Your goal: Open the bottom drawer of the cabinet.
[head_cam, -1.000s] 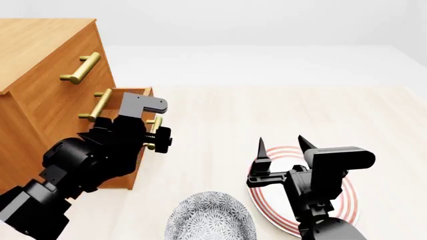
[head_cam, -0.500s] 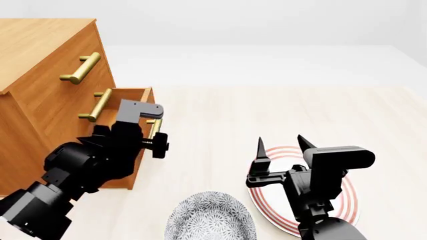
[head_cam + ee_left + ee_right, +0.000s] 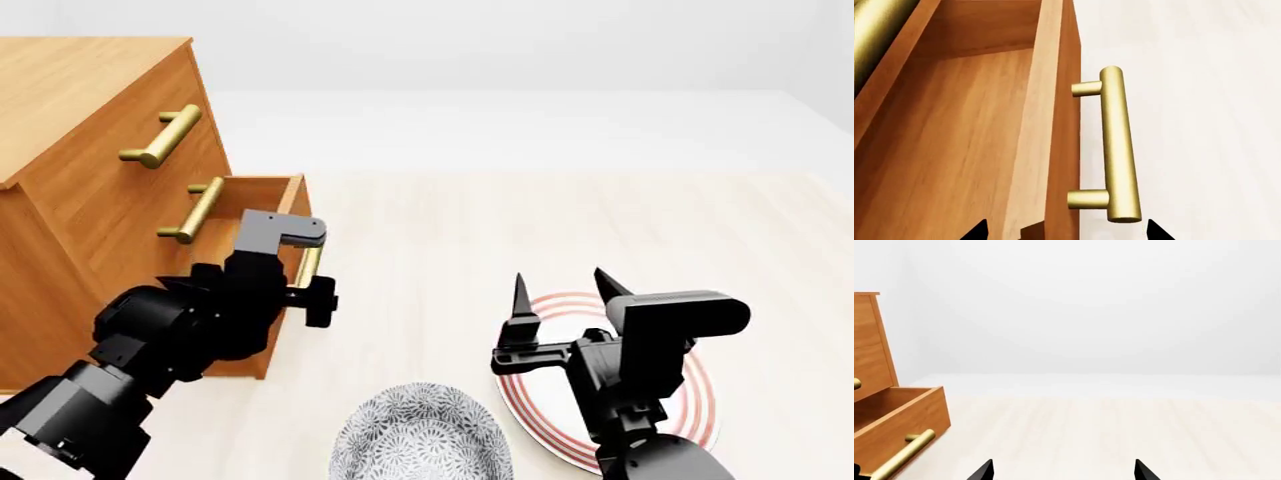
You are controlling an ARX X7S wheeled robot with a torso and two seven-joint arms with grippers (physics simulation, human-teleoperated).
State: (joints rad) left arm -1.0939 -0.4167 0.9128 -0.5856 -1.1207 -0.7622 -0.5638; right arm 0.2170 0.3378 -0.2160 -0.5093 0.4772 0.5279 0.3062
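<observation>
Your left gripper has its jaws open, tips straddling the drawer front and handle without touching, so nothing is gripped. The bottom drawer sits pulled out from the cabinet, its hollow showing, which reads as the job largely done. Your right gripper hangs open over the plate, well clear, parked so it can't foul the pull. The bowl sits near the plate.

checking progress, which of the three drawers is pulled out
The bottom drawer: it juts out from the cabinet, its inside showing; the two above sit flush.
</observation>
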